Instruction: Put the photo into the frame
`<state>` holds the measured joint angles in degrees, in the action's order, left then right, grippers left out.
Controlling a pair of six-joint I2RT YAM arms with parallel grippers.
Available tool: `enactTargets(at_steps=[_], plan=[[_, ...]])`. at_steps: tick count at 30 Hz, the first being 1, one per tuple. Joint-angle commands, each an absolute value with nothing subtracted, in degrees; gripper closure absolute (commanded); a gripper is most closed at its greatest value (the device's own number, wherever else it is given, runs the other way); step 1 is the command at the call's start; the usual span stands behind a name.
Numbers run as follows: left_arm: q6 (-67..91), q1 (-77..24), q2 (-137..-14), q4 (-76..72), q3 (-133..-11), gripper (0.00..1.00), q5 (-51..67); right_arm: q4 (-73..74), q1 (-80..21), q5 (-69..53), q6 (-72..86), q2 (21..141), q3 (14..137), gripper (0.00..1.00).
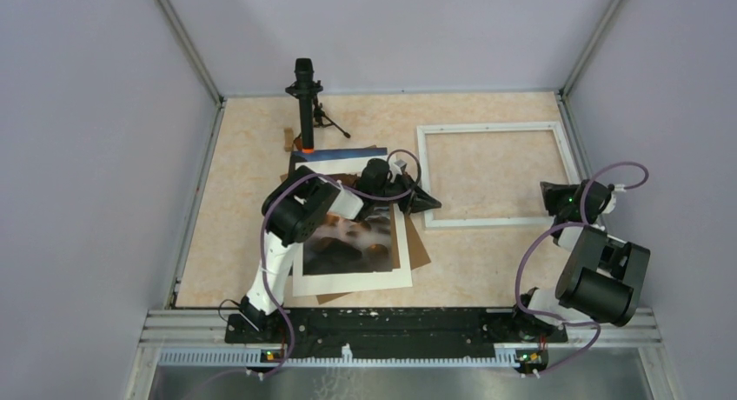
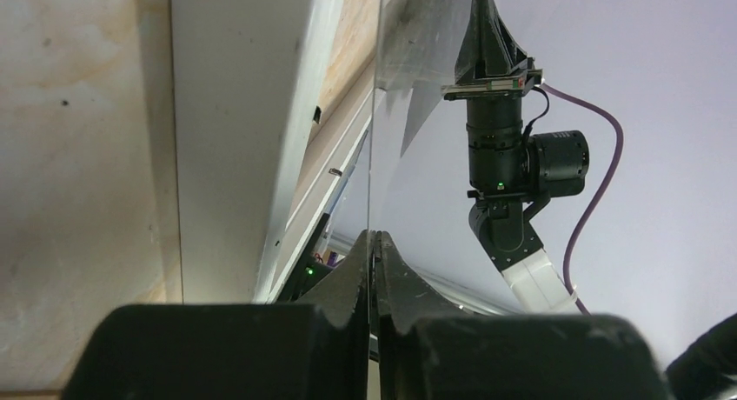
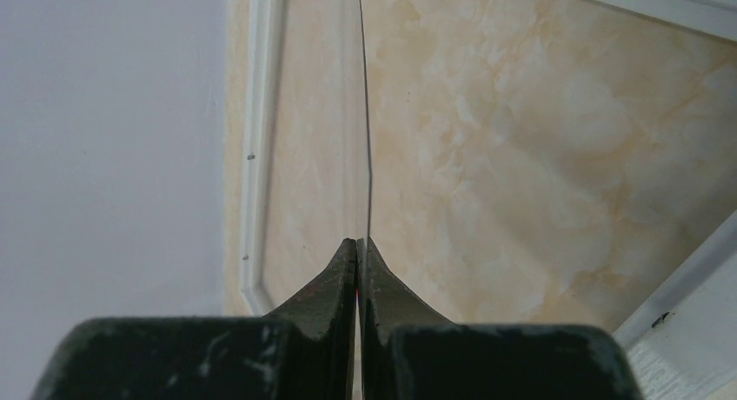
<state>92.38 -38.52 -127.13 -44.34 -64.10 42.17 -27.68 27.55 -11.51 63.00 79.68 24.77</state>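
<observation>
The photo (image 1: 356, 239), a dark seascape print with a white border, lies flat at the left under my left arm. The white frame (image 1: 491, 128) lies flat at centre right, and its rails also show in the left wrist view (image 2: 235, 113) and the right wrist view (image 3: 256, 113). My left gripper (image 1: 426, 200) is at the frame's left rail and my right gripper (image 1: 547, 194) at its right rail. Both are shut on opposite edges of a thin clear sheet (image 2: 372, 156), seen edge-on in the right wrist view (image 3: 365, 113) and held over the frame. The left gripper (image 2: 375, 235) and the right gripper (image 3: 358, 241) pinch it at their tips.
A brown cardboard sheet (image 1: 420, 248) lies under the photo. A black post on a small tripod (image 1: 304, 96) stands at the back left. Grey walls close in the table on three sides. My right arm (image 2: 508, 156) shows in the left wrist view.
</observation>
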Motion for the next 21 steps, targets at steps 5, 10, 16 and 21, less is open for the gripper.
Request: enactTargets(at_steps=[5,10,16,21], plan=[[91.14,-38.82,-124.53,-45.09,-64.08,0.96,42.54,-29.09,28.81,-11.54,61.43,77.27,24.37,1.00],[91.03,-39.30,-124.31,-44.97,-63.95,0.98,42.79,-28.56,29.77,-13.08,60.92,77.92,24.84,1.00],[91.18,-40.35,-124.17,-44.98,-63.74,1.00,42.99,-27.79,31.01,-14.90,60.00,78.26,25.48,1.00],[91.40,-40.90,-123.93,-45.25,-63.27,1.00,42.96,-27.94,31.67,-16.33,59.52,79.01,25.57,1.00]])
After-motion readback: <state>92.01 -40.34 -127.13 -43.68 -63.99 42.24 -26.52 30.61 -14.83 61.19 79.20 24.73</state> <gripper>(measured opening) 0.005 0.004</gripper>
